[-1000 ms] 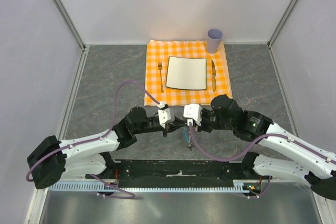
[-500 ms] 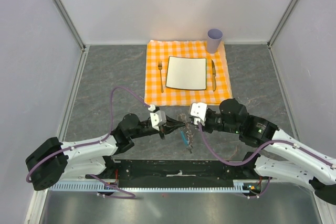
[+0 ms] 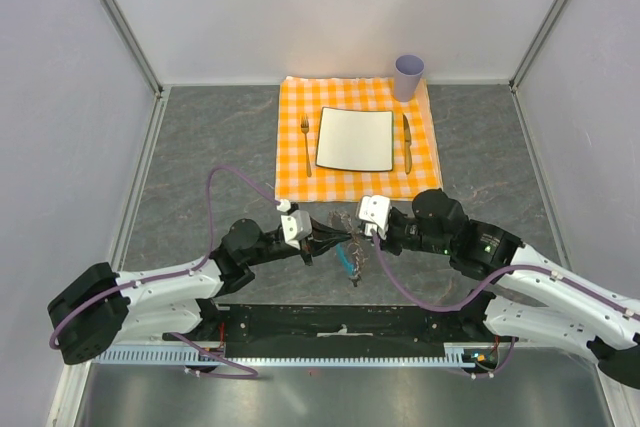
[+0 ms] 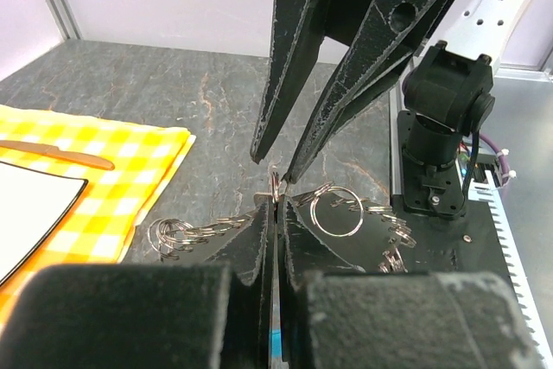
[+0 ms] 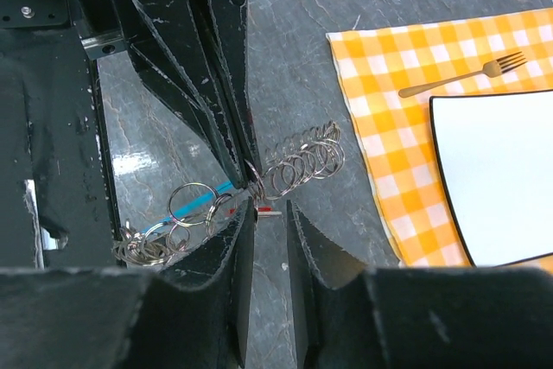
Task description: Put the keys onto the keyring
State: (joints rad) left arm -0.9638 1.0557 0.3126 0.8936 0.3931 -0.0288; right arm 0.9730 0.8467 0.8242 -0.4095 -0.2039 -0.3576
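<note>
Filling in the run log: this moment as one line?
left gripper: shut on keyring | right gripper: open, tip to tip with left | red key: glimpsed between right jaws

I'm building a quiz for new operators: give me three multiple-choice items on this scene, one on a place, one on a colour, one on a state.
1. Where does the fork lie relative to the plate? A on it; B beside it, on the checked cloth; C under it.
2. What colour is the cup? A red; B green; C lilac.
3. How is the left gripper? A wide open; B shut on the fork; C shut on a ring of the keyring.
Answers: B, it lies on the cloth at the plate's side; C, it is pale purple; C, its fingers pinch a thin ring.
</note>
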